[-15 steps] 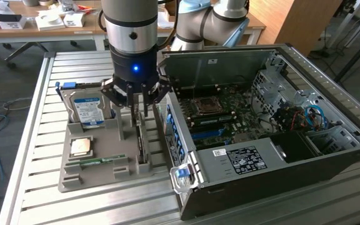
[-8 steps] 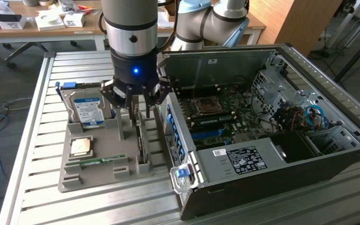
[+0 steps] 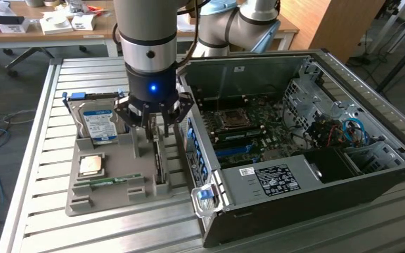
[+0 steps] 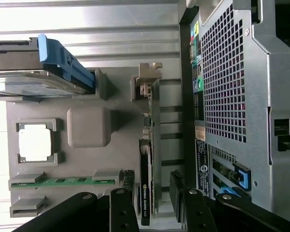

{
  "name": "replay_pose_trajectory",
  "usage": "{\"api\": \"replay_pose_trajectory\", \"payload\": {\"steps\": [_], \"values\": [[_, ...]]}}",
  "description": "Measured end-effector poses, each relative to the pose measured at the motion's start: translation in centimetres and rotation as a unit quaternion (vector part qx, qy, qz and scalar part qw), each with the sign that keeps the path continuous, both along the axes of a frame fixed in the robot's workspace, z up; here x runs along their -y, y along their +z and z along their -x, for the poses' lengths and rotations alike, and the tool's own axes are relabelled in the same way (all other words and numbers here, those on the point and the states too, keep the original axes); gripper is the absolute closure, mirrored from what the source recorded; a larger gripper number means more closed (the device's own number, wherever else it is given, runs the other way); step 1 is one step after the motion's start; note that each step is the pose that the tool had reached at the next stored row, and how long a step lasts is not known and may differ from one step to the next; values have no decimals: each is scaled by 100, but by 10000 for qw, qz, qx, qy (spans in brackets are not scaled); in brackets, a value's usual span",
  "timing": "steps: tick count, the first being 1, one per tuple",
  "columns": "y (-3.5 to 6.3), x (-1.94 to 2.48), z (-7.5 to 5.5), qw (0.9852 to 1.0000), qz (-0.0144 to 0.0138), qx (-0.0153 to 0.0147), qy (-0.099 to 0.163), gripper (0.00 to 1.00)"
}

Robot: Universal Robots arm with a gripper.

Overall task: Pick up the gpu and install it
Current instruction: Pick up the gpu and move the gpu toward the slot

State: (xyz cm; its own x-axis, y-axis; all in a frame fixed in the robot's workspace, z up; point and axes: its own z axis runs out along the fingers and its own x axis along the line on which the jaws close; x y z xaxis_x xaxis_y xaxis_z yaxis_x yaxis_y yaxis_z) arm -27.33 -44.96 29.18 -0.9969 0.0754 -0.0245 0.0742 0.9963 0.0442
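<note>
Standing on edge, the gpu point(image 4: 145, 186) runs lengthwise alongside the case point(image 4: 232, 87).

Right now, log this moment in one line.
gripper: open, astride gpu | gpu: on edge in gray holder | lift: not yet

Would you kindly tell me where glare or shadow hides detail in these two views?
Wrist view: the table slats wash out to near white, and the processor in the grey tray glares. Exterior view: part of the computer case interior lies in deep shadow.
</note>
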Motion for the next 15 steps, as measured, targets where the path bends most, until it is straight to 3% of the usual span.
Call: {"api": "replay_pose_trajectory", "payload": {"steps": [15], "values": [[-272, 3, -1, 10000, 0, 0, 1, 57]]}}
